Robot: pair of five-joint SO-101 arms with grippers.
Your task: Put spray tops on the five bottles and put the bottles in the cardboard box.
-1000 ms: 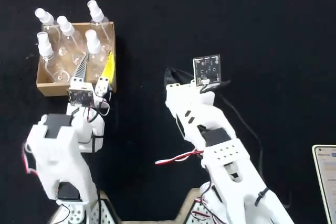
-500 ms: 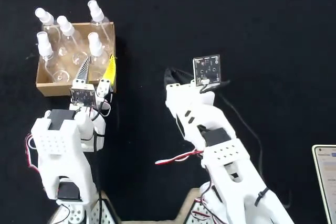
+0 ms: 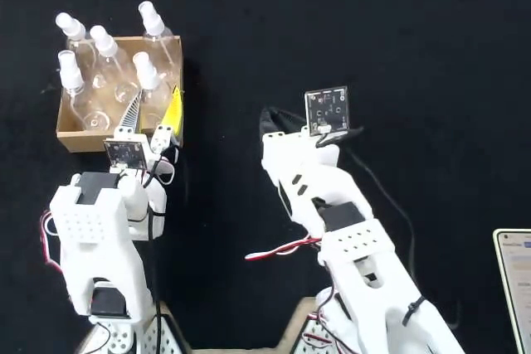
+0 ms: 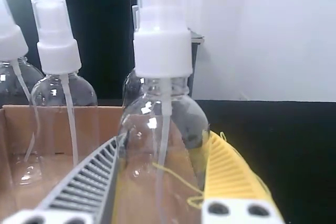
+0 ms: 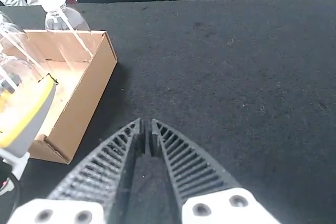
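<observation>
The left end effector (image 3: 156,99) is closed on a clear bottle (image 4: 157,124), its grey finger (image 4: 86,182) against one side of the body and its yellow finger (image 4: 228,174) against the other. The bottle stands upright inside the cardboard box (image 3: 79,140), in the corner nearest the right arm, and it wears a white spray top (image 4: 163,51) with the dip tube running down inside. Whether its base rests on the box floor cannot be told.

Four other bottles (image 3: 91,64) stand upright in the same box, each capped with a white spray top. None of the clear bottles carries a legible label.

The right end effector (image 5: 146,128) sits low over the black tabletop (image 3: 373,39), well apart from the box, holding nothing; its fingers are nearly together, with a thin slit between the tips.

A screen (image 3: 514,279) lies at the tabletop's edge (its print is too small to read).
</observation>
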